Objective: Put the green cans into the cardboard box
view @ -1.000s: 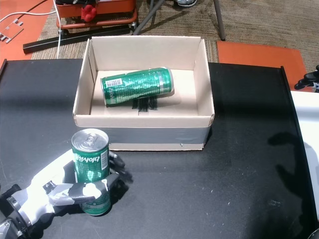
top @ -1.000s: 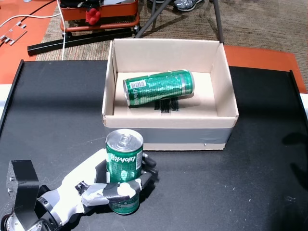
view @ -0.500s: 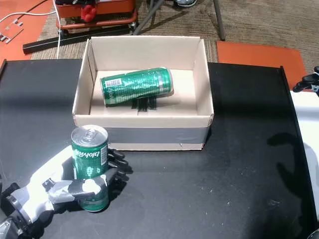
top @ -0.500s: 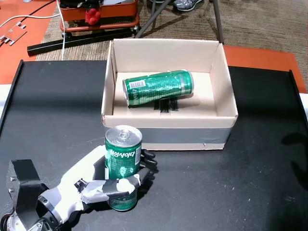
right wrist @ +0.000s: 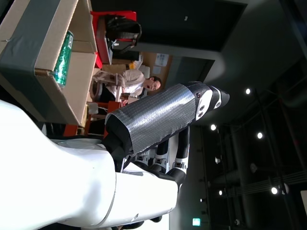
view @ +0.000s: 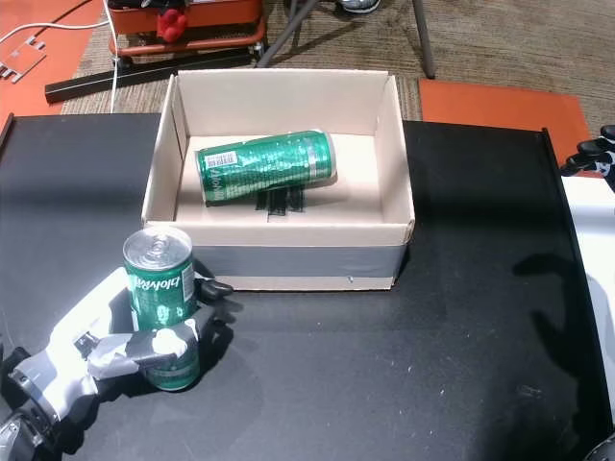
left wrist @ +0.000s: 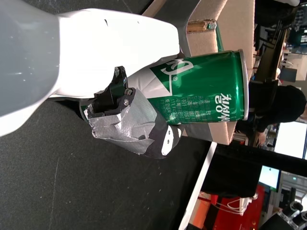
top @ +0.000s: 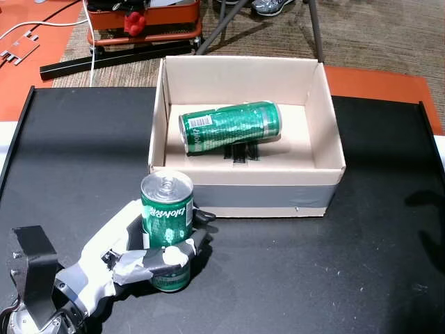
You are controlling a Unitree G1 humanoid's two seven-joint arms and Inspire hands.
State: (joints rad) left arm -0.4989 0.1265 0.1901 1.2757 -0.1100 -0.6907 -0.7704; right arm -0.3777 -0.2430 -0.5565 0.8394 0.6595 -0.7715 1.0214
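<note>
An upright green can (top: 167, 226) (view: 160, 305) stands in my left hand (top: 128, 259) (view: 110, 348), whose taped thumb and fingers are shut around its lower half. It is just in front of the near left corner of the cardboard box (top: 243, 178) (view: 279, 233). The left wrist view shows the same can (left wrist: 206, 91) in the hand (left wrist: 120, 96). A second green can (top: 229, 126) (view: 266, 165) lies on its side inside the box. My right hand (right wrist: 163, 124) is open with nothing in it; only its fingertips (view: 588, 154) show at the table's right edge.
The box sits on a black table (top: 361, 264) with raised side rails. Behind the table on the floor are a red machine (top: 139, 21), an orange mat (top: 375, 82) and a metal stand leg (top: 222, 21). A seated person (right wrist: 127, 81) shows in the right wrist view.
My left hand has carried the upright can to the left and a little away from me, toward the box's near left corner. The can in the box has not moved.
</note>
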